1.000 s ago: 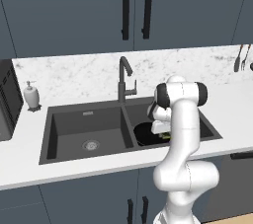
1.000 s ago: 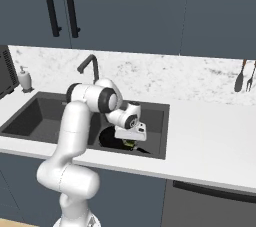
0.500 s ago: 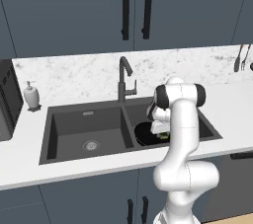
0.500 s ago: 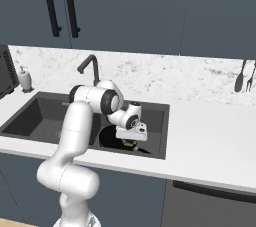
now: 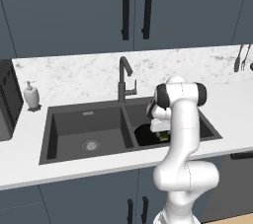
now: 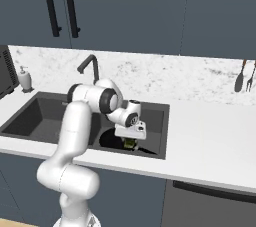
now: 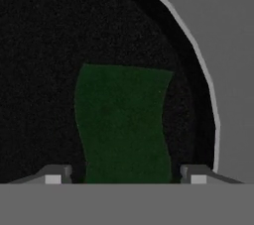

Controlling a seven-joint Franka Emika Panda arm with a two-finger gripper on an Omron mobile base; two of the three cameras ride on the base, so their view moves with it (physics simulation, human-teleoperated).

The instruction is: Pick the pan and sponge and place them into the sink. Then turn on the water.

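Hand view showed the sponge [image 7: 124, 125], green side up, lying in the pan [image 7: 44, 70] inside the right sink [image 5: 207, 128] basin. Its long axis ran straight away from the jaws, midway between the fingertips [image 7: 198, 174]. Jaws stood wide, clear of the sponge, holding nothing. Faucet [image 5: 123, 77] stood behind, dry.

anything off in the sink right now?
Nothing stands out. The sponge lies green side up inside the pan, which sits in the right basin of the sink. The gripper hangs right above it, jaws apart and clear of the sponge. No water runs from the faucet.
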